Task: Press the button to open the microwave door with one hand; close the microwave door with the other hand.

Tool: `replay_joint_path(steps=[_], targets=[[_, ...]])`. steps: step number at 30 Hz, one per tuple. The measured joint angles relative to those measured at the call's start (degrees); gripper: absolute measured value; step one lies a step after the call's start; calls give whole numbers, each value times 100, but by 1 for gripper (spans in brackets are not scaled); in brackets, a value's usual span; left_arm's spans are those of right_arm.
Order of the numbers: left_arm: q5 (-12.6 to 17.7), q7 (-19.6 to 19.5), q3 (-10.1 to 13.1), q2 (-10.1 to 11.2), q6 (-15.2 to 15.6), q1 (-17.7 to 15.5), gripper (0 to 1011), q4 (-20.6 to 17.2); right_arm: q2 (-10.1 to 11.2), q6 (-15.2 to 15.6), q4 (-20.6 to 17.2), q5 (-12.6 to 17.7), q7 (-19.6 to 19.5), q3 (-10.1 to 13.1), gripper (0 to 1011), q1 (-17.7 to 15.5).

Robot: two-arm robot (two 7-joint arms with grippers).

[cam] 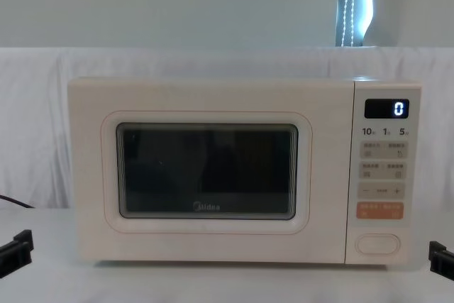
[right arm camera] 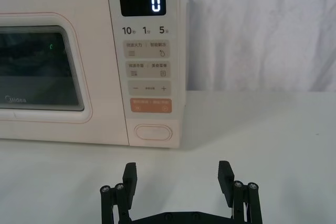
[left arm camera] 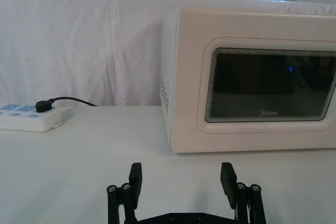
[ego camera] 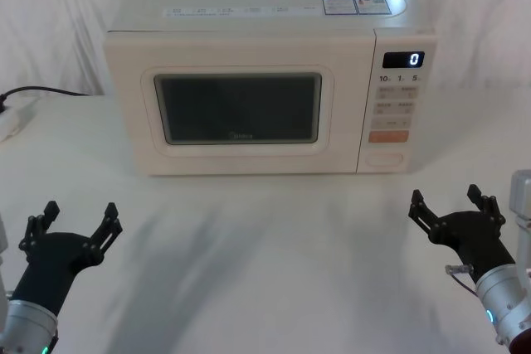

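- the button (right arm camera: 153, 132) sits at the very bottom of the control strip on the microwave's right side, right under the orange key (right arm camera: 151, 105); it's a flat pill lying on its side, long axis running left-right, face pointing straight out at the robot
- the door (ego camera: 241, 105) looks fully shut, flush with the front, window facing forward; it's been opened and shut again as far as I can judge, so the job looks done
- right gripper (ego camera: 448, 206) hovers low over the table, in front of the button's end of the microwave but well short of it; fingers spread wide, holding nothing; it's the closer one, so I'd use it for the press
- tip for doing it well: pinch the fingers together first so there's one solid tip; go straight in, square to the face, aiming at the pill's middle; drifting up probably hits the orange key instead
- left gripper (ego camera: 73, 225) waits low on the left, well apart from the door, fingers also spread and empty; I'd keep it clear of the door's swing, should it be opened again
- display (right arm camera: 143, 4) reads 0; a power strip (left arm camera: 29, 117) lies off to the left, out of the way
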Motion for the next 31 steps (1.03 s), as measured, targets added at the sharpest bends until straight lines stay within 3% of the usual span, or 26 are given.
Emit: replay_joint_path(steps=[31], targets=[[-12, 0, 22, 6, -16, 0, 1001, 1, 0, 0, 0, 0, 0, 0, 1002, 0]])
